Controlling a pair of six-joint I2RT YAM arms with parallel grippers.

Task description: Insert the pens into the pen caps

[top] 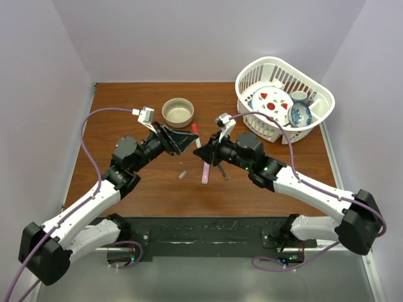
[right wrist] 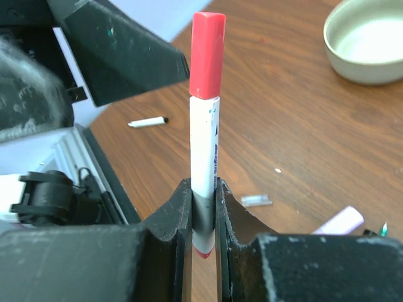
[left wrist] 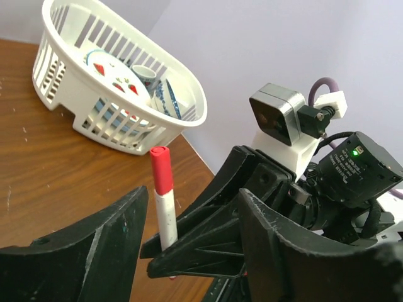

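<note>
Where the two arms meet over the middle of the table (top: 157, 189), the right claw (right wrist: 203, 189) is closed tight on the lower end of a white-bodied pen (right wrist: 204, 145), holding it upright between its fingers. A red cap (right wrist: 208, 53) sits on the pen's upper end. The left claw (left wrist: 192, 196) stands wide open, one finger on each side of the capped pen, touching neither pen nor cap; it holds nothing. On the tabletop lie a pink marker (top: 206, 171), a small grey cap (top: 183, 175) and a second white pen (right wrist: 148, 121), all apart from one another. A tan bowl (top: 178, 112) and a white basket (top: 277, 60) of dishes stand farther back.
</note>
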